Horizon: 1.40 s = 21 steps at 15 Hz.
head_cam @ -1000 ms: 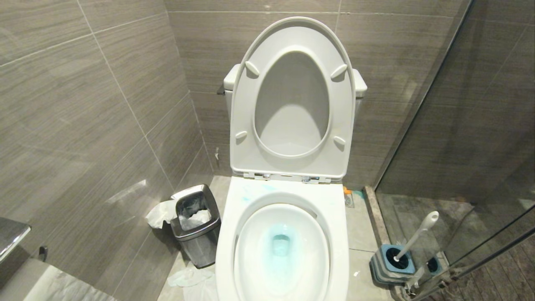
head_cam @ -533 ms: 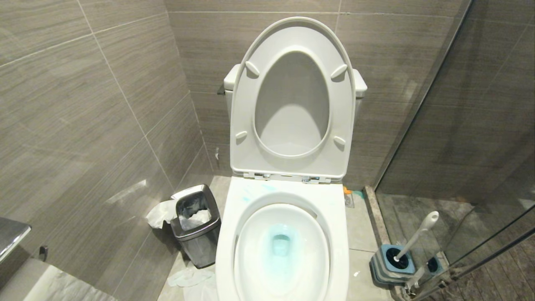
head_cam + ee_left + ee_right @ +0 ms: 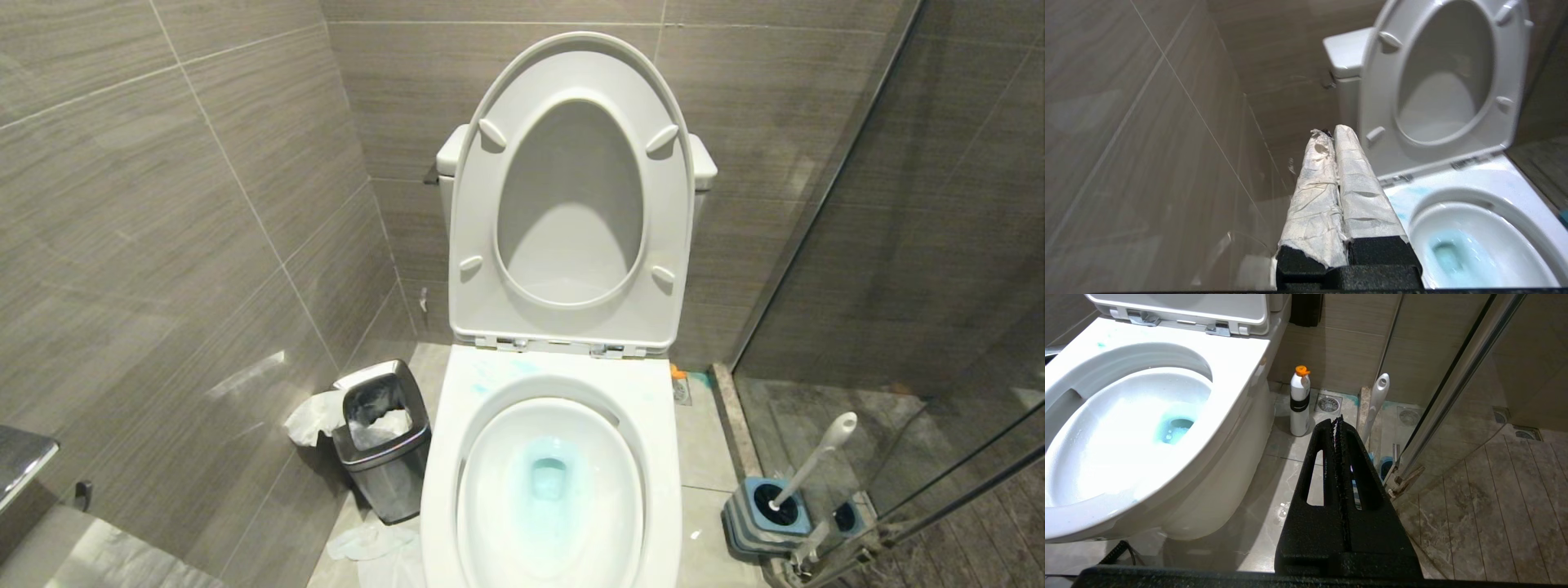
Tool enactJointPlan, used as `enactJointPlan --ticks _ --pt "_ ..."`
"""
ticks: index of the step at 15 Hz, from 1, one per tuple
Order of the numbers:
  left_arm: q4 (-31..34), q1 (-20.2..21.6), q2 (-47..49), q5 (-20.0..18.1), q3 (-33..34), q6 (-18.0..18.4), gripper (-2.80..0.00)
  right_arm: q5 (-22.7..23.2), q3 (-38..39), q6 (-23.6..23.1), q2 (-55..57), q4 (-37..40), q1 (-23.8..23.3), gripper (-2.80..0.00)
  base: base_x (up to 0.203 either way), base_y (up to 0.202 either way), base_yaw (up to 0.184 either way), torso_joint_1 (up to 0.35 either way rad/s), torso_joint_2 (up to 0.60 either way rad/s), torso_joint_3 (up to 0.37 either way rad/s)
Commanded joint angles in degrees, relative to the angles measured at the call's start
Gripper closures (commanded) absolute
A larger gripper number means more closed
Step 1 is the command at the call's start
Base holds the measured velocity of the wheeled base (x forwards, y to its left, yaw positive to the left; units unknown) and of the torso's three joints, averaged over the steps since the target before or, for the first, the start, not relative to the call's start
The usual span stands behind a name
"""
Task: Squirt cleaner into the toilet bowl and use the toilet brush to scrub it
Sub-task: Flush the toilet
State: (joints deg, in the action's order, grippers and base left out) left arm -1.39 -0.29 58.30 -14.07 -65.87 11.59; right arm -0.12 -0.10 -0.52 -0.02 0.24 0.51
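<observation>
Left wrist view shows my left claw point(image 3: 1334, 136) pressed together and empty beside the toilet bowl point(image 3: 661, 457); the right claw point(image 3: 1338, 424) is likewise together, empty. With cleaner point(image 3: 549, 478) already tinting the basin, I judge scrubbing comes next: the right claw must part and take the toilet brush point(image 3: 812, 461) standing in its base point(image 3: 747, 523).

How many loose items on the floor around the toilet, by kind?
Waste bin: 1
Cleaner bottle: 1
Toilet brush: 1
Brush base: 1
Crumpled paper: 1 patch by the bin
Total: 5
</observation>
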Motion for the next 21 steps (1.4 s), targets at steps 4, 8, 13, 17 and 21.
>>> enactJointPlan --ticks 4,8,13,17,21 --pt "-5.6 -0.1 24.7 1.9 -14.7 -6.4 0.00 0.0 0.0 0.0 0.1 0.0 0.0 0.00 0.000 0.000 0.000 0.000 0.00 0.000" --pt "-5.6 -3.2 31.1 -2.1 -23.3 -15.7 0.00 0.0 0.0 0.0 0.1 0.0 0.0 0.00 0.000 0.000 0.000 0.000 0.00 0.000" --pt "11.2 -4.2 35.9 -3.7 -41.4 -23.4 0.00 0.0 0.0 0.0 0.1 0.0 0.0 0.00 0.000 0.000 0.000 0.000 0.00 0.000" --pt "25.2 -3.6 36.1 -13.5 -46.5 -25.9 0.00 0.0 0.0 0.0 0.1 0.0 0.0 0.00 0.000 0.000 0.000 0.000 0.00 0.000" --pt "27.5 -3.4 36.2 -11.5 -46.5 -19.5 0.00 0.0 0.0 0.0 0.1 0.0 0.0 0.00 0.000 0.000 0.000 0.000 0.00 0.000"
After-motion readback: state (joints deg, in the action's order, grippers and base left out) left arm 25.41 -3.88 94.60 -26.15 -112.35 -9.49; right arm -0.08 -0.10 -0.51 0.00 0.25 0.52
